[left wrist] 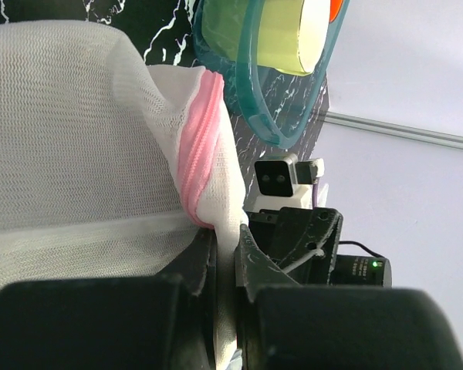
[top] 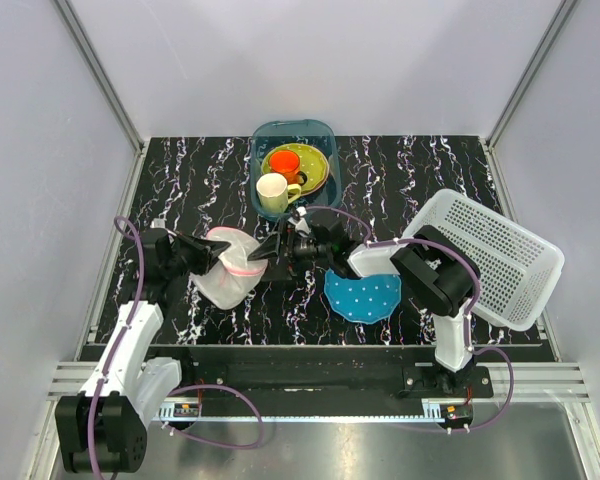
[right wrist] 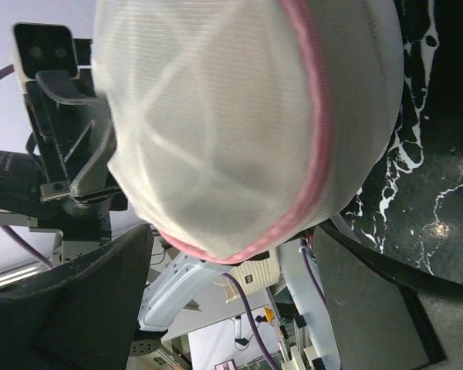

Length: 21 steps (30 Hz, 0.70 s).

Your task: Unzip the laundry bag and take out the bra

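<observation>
The laundry bag (top: 230,268) is a white mesh dome with pink zipper trim, standing left of the table's middle. My left gripper (top: 212,256) is at its left side. In the left wrist view the left gripper (left wrist: 230,240) is shut on a fold of the laundry bag (left wrist: 77,123), just below the pink zipper (left wrist: 201,146). My right gripper (top: 271,250) is open at the bag's right side. In the right wrist view the right gripper (right wrist: 230,235) has its jaws wide apart and the laundry bag (right wrist: 216,116) fills the space ahead of them; the zipper looks closed. The bra is hidden.
A teal bin (top: 263,140) at the back centre holds a cream mug (top: 274,192), an orange cup (top: 286,162) and a green plate (top: 315,160). A blue dotted cloth (top: 362,296) lies under the right arm. A big white perforated basket (top: 500,255) stands tilted at the right.
</observation>
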Motion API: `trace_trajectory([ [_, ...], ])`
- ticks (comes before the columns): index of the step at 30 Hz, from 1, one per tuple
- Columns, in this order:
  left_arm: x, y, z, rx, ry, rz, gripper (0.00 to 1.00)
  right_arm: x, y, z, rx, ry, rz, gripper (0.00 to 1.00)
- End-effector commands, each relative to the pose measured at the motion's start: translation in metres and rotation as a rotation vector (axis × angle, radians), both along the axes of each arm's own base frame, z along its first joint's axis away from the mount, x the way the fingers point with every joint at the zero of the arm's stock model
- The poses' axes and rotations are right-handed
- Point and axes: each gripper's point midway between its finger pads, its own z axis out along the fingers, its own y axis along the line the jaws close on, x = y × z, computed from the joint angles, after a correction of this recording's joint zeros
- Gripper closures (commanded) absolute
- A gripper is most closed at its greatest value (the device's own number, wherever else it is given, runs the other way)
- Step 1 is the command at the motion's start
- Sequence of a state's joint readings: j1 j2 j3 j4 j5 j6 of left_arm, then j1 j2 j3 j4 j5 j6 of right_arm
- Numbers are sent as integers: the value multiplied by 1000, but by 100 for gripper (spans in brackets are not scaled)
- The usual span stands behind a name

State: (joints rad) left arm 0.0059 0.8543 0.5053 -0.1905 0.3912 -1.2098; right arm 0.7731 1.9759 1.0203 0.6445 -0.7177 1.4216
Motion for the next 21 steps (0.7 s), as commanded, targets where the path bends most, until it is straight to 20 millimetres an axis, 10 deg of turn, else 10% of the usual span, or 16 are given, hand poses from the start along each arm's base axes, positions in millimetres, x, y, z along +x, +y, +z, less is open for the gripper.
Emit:
trace_trajectory([
  [1,10,-1,37,-12,-111,3,100,-6,2,0,-12,-28,20,8],
  [6,10,-3,39,-19,-122,-10,100,-1,6,15,20,-74,21,20],
  [13,-4,-6,26,0,-87,-45,99,15,1,21,-12,-119,-12,100],
  [17,-13,-4,24,86,-85,-117,49,22,-25,12,-49,-164,-4,100],
  [18,-13,-4,30,100,-98,-132,19,29,-33,14,-53,-182,9,100],
  [21,-21,0,24,146,-63,-185,1,23,-52,13,-77,-254,131,100],
])
